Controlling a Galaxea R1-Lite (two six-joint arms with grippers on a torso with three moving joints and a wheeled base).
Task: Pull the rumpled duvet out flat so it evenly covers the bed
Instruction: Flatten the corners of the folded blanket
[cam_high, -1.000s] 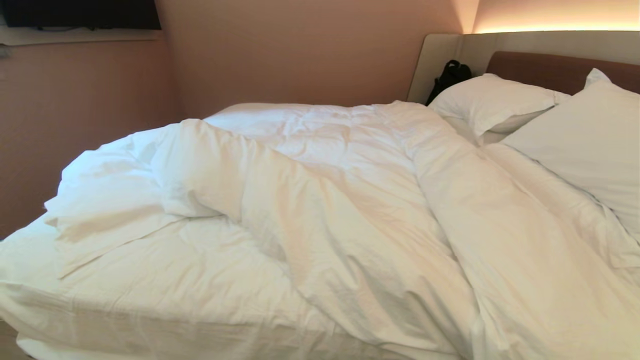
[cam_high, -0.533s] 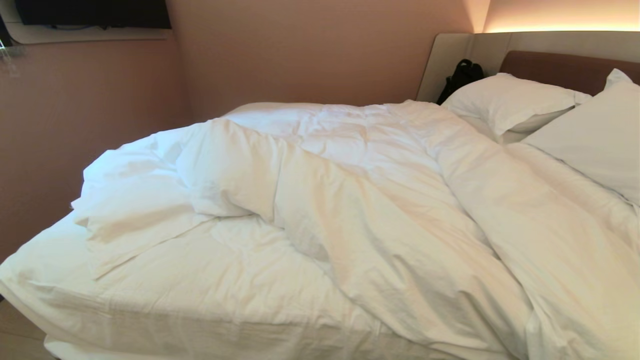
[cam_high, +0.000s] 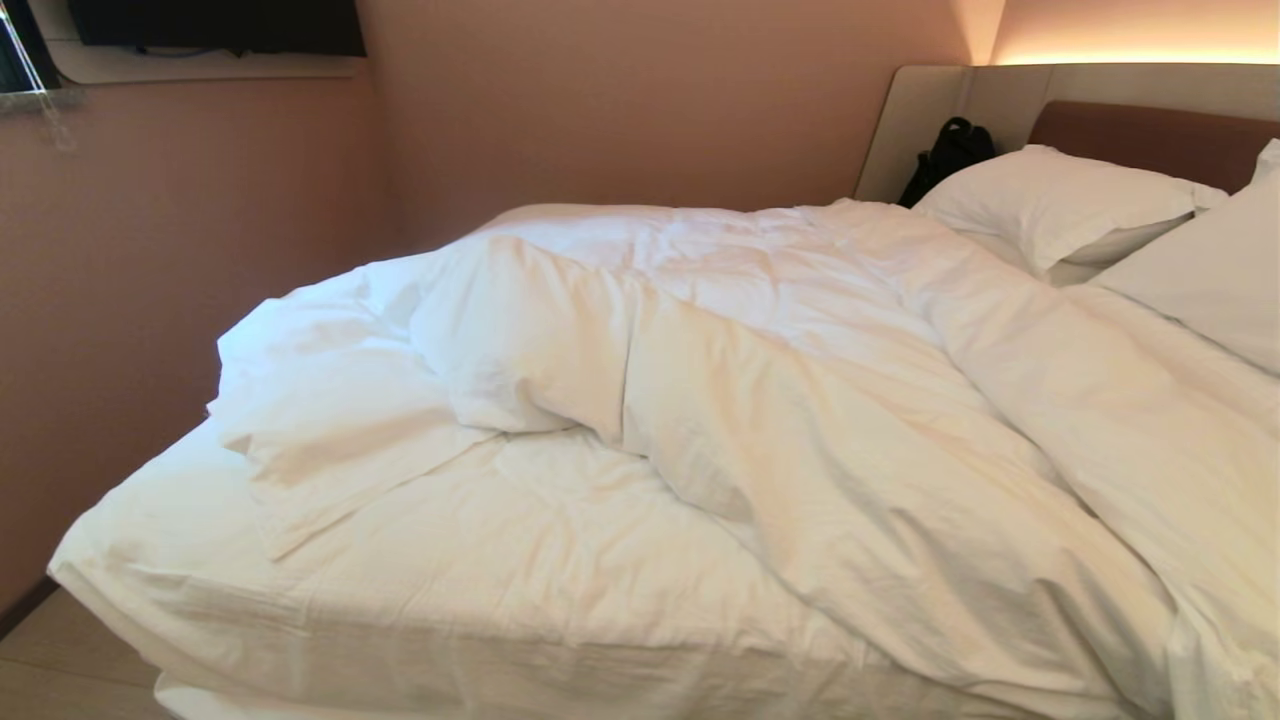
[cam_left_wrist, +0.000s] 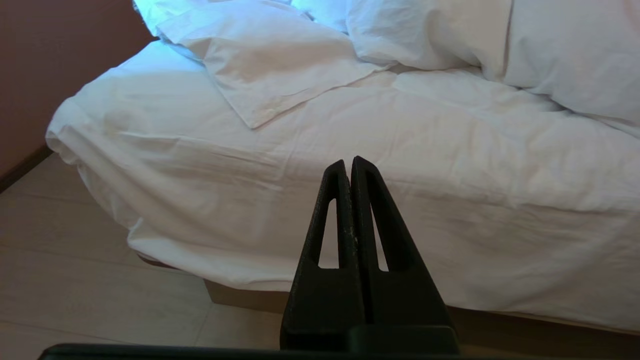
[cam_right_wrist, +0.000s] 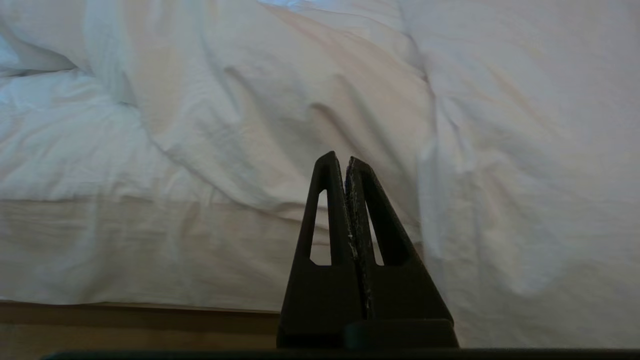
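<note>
The puffy white duvet (cam_high: 800, 400) lies rumpled across the bed (cam_high: 450, 590), bunched toward the middle and right, with a folded-back corner (cam_high: 330, 420) at the left. That leaves the mattress sheet bare near the front left. In the left wrist view my left gripper (cam_left_wrist: 348, 162) is shut and empty, held short of the mattress side (cam_left_wrist: 250, 210). In the right wrist view my right gripper (cam_right_wrist: 339, 160) is also shut and empty, facing the duvet (cam_right_wrist: 350, 90) where it hangs over the bed edge. Neither arm shows in the head view.
Two white pillows (cam_high: 1060, 200) lean on the beige and brown headboard (cam_high: 1140, 130). A black bag (cam_high: 950, 150) stands beside it. A pink wall (cam_high: 150, 300) runs close along the bed's left side. Pale floor (cam_left_wrist: 75, 280) and the brown plinth (cam_left_wrist: 240, 297) lie below.
The whole head view has slid to the right, so the camera has turned or moved left. More of the wall and floor shows. The bedding itself lies as before.
</note>
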